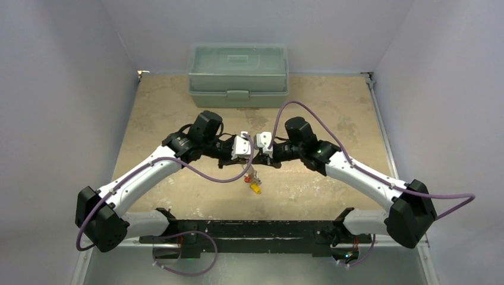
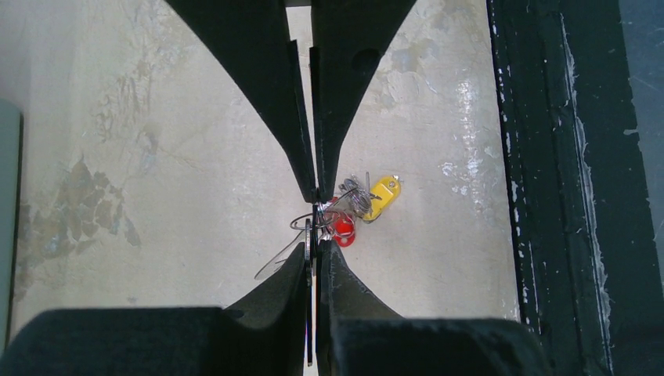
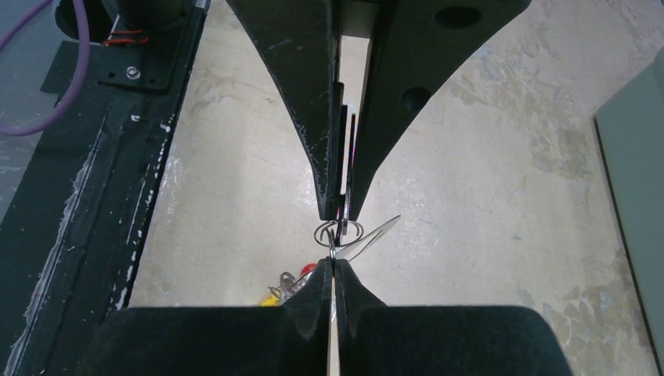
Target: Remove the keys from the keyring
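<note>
Both arms meet on the near side of the green box (image 1: 238, 74), well apart from it, tips almost touching. The left end effector (image 2: 315, 244) is clamped on a flat piece seen edge-on, which I read as one of the keys (image 2: 356, 205). The right end effector (image 3: 334, 262) is pinched together on a thin wire strand. I take that to be the keyring (image 3: 377, 232), whose grey loop pokes out sideways right at the pinch. The rest of the bunch, red tag (image 2: 343, 227) and yellow tag (image 2: 382, 194), dangles on the side of the pinch away from the box. I can't tell if it touches the table (image 1: 333, 113). Step in hand, as I judge it: work the held key round the wire and off. To do it well I want both grips tight, the right one fixed, and the left one moving slowly along the wire's curve, not pulling straight. Risk: thin metal slips from the pads, or the small rings (image 3: 338, 230) tangle and jam. I watch the wrist views for wire flex.
</note>
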`<action>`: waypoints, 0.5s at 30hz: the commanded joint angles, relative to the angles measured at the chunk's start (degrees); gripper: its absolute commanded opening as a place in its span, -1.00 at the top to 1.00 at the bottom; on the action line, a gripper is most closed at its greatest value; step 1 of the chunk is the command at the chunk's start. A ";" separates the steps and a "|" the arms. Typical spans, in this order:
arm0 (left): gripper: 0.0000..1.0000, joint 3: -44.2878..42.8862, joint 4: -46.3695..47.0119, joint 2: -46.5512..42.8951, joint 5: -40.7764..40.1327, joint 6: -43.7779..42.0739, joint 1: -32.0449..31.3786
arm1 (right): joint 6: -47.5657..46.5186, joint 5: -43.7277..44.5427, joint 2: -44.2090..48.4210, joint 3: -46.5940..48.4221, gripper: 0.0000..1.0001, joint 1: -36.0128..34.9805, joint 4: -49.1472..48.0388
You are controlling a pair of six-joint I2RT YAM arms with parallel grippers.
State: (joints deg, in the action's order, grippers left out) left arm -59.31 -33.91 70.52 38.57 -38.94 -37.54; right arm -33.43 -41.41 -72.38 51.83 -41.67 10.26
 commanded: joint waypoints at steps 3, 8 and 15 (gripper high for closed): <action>1.00 1.53 4.16 -0.96 0.39 5.74 0.90 | 6.76 1.93 2.77 -3.55 1.00 0.33 -8.37; 1.00 3.36 3.80 -0.47 0.72 8.16 1.12 | 13.56 2.91 3.44 -6.15 1.00 1.02 -15.48; 1.00 5.86 4.62 -0.12 0.71 8.91 1.42 | 17.01 2.01 3.81 -7.76 1.00 1.64 -19.11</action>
State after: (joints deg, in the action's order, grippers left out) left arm -54.83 -30.87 70.52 38.09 -31.83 -36.38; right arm -20.21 -39.75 -70.26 44.53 -40.64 -2.63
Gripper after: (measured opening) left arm 0.028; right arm 0.007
